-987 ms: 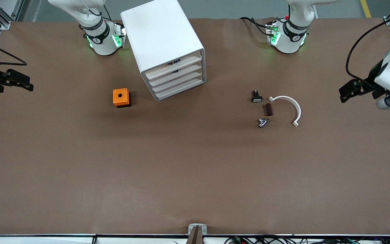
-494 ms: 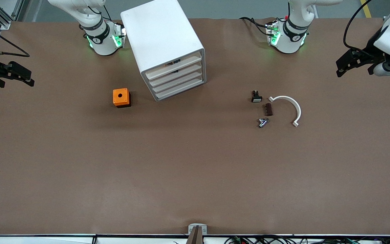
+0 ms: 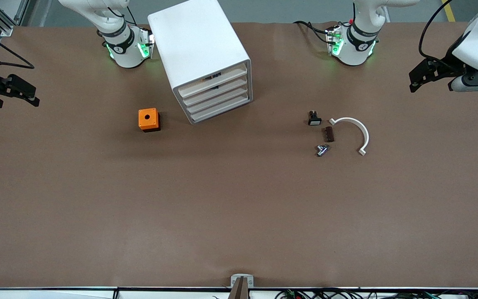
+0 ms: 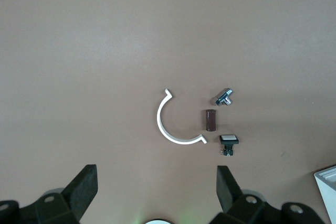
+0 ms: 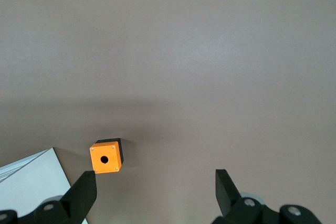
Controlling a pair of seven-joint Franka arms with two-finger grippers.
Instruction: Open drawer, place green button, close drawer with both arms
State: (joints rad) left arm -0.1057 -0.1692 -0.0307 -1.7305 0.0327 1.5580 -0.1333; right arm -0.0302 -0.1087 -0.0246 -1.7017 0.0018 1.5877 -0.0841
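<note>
Both arms raised, cabinet shut

Currently the white cabinet [image 3: 203,58] stands with four drawers closed, fronts angled toward the front camera and the left arm's end. The top drawer [image 3: 213,81] runs lengthwise across that face. No green button can be made out. Left gripper [image 3: 419,79] and right gripper [image 3: 23,93] hover over the table ends, well apart from the cabinet, fingers [image 4: 84,187] spread wide, empty.

both tools hover high (fingers spread): left tool [image 3: 416,81], right tool [image 3: 25,93].
</note>
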